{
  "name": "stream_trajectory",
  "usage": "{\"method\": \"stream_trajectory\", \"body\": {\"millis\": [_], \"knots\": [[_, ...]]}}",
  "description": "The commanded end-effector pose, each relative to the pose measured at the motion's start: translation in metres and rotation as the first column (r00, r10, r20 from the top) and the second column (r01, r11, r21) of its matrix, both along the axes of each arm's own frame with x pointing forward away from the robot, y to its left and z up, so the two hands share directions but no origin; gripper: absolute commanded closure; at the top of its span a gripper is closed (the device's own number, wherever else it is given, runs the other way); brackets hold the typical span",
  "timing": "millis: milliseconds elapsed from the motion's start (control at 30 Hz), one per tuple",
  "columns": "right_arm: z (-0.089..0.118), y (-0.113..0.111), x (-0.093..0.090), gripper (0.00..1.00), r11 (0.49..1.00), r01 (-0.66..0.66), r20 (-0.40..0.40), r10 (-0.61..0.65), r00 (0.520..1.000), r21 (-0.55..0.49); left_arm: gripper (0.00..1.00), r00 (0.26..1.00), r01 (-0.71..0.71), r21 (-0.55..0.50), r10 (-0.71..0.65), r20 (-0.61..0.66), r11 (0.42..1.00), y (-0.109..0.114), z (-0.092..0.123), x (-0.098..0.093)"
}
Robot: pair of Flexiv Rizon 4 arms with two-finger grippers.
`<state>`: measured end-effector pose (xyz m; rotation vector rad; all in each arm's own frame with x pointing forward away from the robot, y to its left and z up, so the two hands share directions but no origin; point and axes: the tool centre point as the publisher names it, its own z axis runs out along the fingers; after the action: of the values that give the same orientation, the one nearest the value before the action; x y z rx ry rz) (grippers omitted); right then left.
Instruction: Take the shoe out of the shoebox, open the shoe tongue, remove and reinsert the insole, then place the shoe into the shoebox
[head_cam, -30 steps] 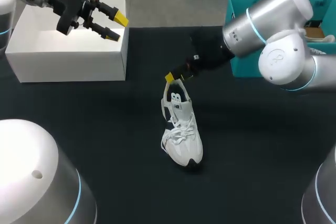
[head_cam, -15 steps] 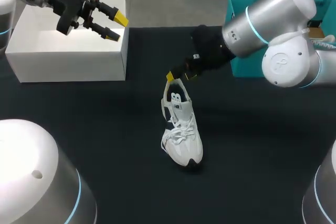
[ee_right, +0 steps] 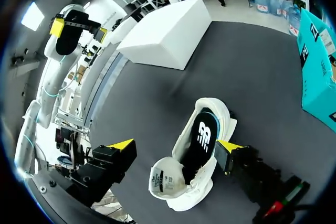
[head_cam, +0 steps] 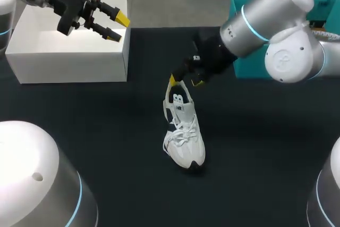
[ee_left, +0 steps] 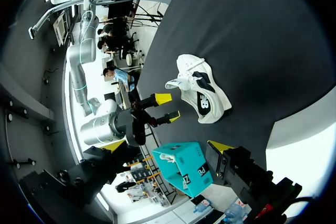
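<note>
The white lace-up sneaker [head_cam: 184, 131] stood upright on its sole near the middle of the black cloth-covered table [head_cam: 95, 126]. It was out of the box, with its toe towards the robot and its heel towards the far edge. Its laces were tied across the front. Through the heel opening a black insole with a white mark [ee_right: 202, 136] lay inside the shoe, and the white tongue [ee_right: 160, 177] curled up ahead of it.

The right gripper [head_cam: 184, 82] hung over the heel end with its yellow-tipped fingers well apart, gripping nothing. In the right wrist view the shoe [ee_right: 197, 153] lay between them. One fingertip [ee_right: 229, 147] was just beside the shoe's side wall and the other [ee_right: 121, 144] was clear of it over bare cloth. The left wrist view showed the same spread fingers just beyond the heel of the shoe [ee_left: 202, 95].

The open teal cardboard shoebox [head_cam: 237, 11] stood at the far right of the table, behind the right arm. At the far left sat a plain white rectangular box [head_cam: 69, 51]. The left gripper [head_cam: 118, 28] hovered above that box's near right corner, its fingers parted and holding nothing, well apart from the shoe.
</note>
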<state>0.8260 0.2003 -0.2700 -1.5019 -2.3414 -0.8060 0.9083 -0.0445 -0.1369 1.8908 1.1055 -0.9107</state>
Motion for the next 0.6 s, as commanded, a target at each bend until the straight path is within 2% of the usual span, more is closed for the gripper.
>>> {"method": "stream_trajectory", "body": {"millis": [33,200,300,600], "knots": [[0.0116,0.009,-0.0001,0.0,0.952,0.15,-0.005,-0.157,0.988,-0.266,0.0,1.0,0.0,0.002,0.0,0.001,1.0,0.0005,0.0004,-0.0006],[0.011,0.0079,-0.0015,0.0,0.94,0.172,0.005,-0.178,0.984,-0.294,0.0,1.0,0.0,0.002,0.0,0.001,1.0,0.0005,0.0004,-0.0006],[0.0098,0.0064,-0.0034,0.0,0.918,0.193,-0.01,-0.209,0.978,-0.346,0.0,1.0,0.0,0.002,0.0,0.001,1.0,0.0005,0.0004,-0.0006],[0.0098,0.0064,-0.0034,0.0,0.918,0.193,-0.01,-0.209,0.978,-0.346,0.0,1.0,0.0,0.002,0.0,0.001,1.0,0.0005,0.0004,-0.0006]]}}
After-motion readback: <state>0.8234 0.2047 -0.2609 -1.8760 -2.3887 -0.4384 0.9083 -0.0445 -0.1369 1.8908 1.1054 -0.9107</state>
